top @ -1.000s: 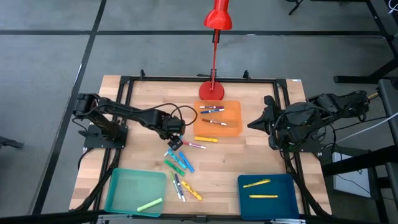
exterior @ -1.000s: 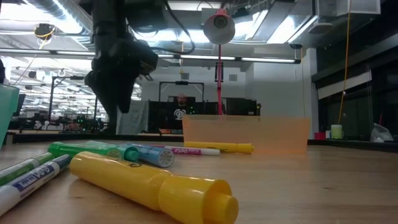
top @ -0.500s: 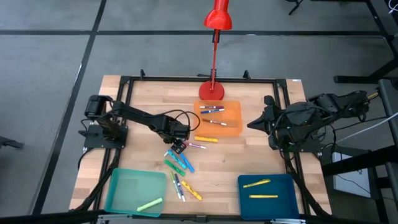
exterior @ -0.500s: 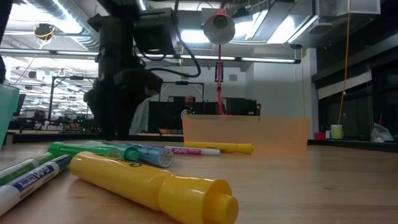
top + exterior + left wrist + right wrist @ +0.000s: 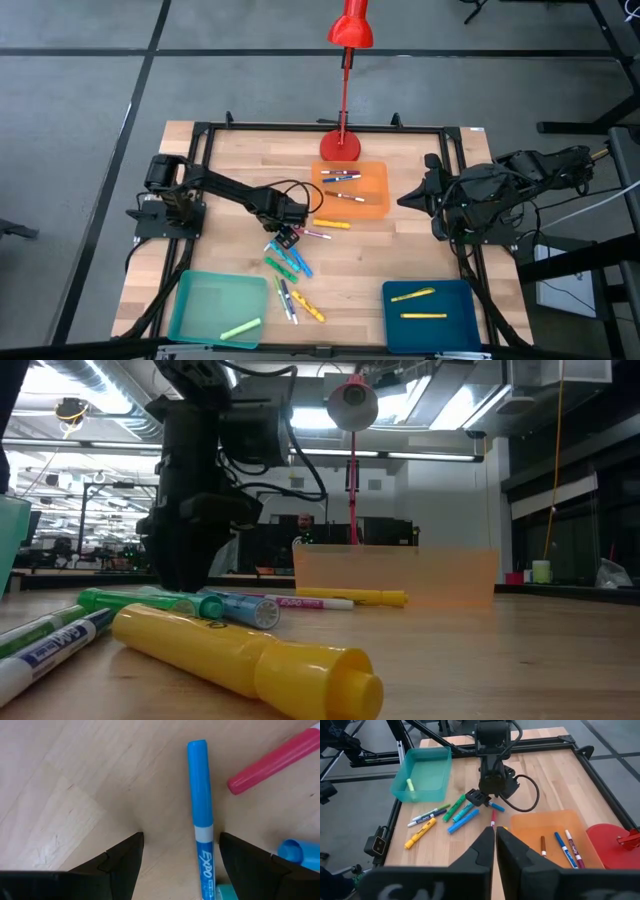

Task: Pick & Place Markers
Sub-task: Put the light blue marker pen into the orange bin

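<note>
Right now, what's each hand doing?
Left hand: open, straddling the blue marker, nothing held.
Right hand: shut, empty, parked at the table's side.

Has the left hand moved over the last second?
Yes. The left hand has dropped toward the table, now straddling a blue marker.
</note>
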Controlling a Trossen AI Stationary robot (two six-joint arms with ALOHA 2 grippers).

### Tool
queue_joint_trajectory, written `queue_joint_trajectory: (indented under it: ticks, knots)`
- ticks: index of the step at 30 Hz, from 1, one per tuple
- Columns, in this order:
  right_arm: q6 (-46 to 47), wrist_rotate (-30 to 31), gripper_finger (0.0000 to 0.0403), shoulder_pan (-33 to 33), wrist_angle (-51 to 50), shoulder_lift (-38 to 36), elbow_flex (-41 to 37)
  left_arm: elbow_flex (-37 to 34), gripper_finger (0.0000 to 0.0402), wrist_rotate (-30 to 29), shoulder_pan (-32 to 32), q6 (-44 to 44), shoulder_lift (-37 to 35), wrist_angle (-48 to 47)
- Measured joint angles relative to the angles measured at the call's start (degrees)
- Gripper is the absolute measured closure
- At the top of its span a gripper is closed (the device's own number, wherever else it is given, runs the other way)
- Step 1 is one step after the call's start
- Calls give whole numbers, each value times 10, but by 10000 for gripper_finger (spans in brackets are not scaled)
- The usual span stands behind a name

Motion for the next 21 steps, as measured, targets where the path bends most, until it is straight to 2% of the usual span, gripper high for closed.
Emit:
queue_joint_trajectory:
  ticks: [8,16,21]
  knots:
    - [5,0,382,0,0,0,0,0,160,9,1,0,0,-2]
    - [5,0,382,0,0,0,0,-1,262,18,1,7,0,-6]
    - [5,0,382,0,0,0,0,-1,311,26,1,10,1,-10]
